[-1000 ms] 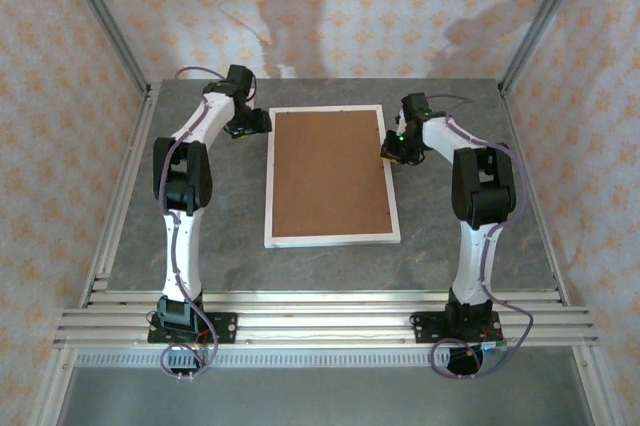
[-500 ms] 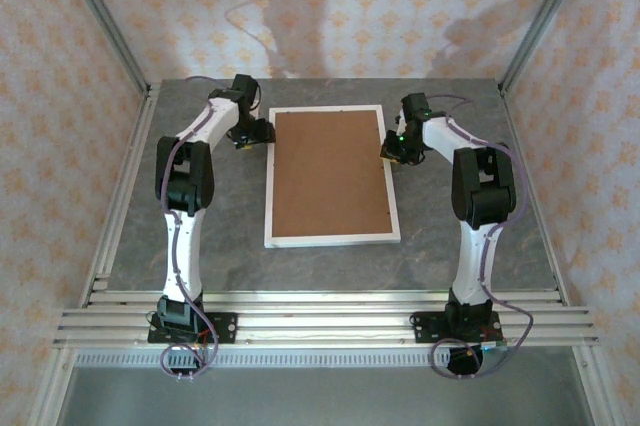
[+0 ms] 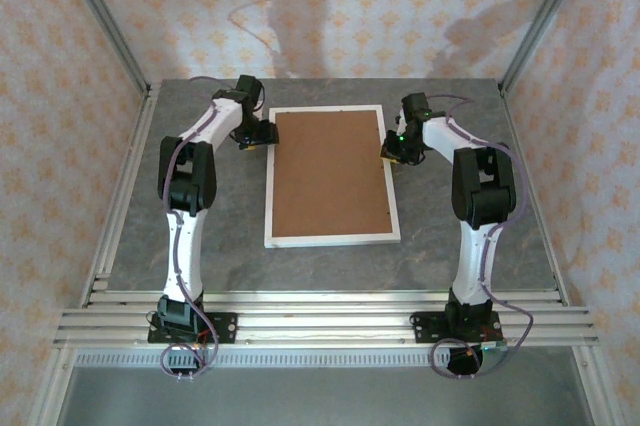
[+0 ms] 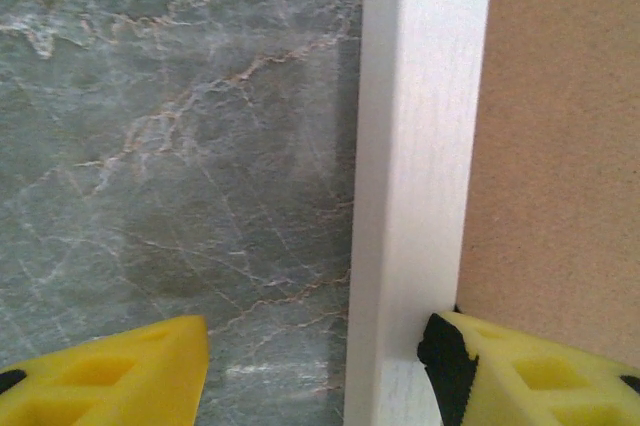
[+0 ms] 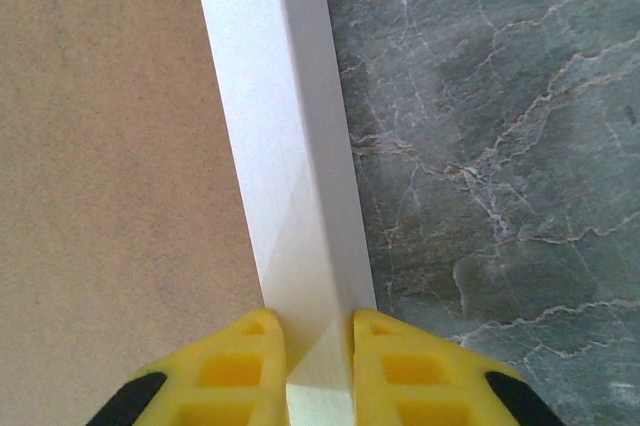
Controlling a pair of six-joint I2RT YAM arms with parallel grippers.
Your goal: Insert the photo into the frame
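- My left fingers (image 4: 140, 361) stand well apart and hold nothing. In the left wrist view one yellow tip hangs over the bare counter (image 4: 150, 146) outside the frame (image 4: 420, 146). The other tip hangs over the brown backing board (image 4: 560, 126) inside it, and the white left rail runs up between the two.
- The black edge of the inner tip sits just beside the rail's inner edge. I cannot tell whether it touches.
- From above, my left arm (image 3: 185, 181) bends in toward the far part of the frame's left long side, with the fingers near the far left corner.
- The frame lies flat in the middle of the grey marbled counter, its long sides running away from my bases. The brown board faces up and fills the whole opening inside the thin white rails.
- My right fingers (image 5: 250, 371) are clamped on the frame's right rail. The right wrist view shows both yellow tips pressed against the white moulding with no gap, one from the board side and one from the counter side.
- From above, that grip sits on the far part of the right long side, roughly opposite my left fingers. The width of the board lies between the two sets of fingers.
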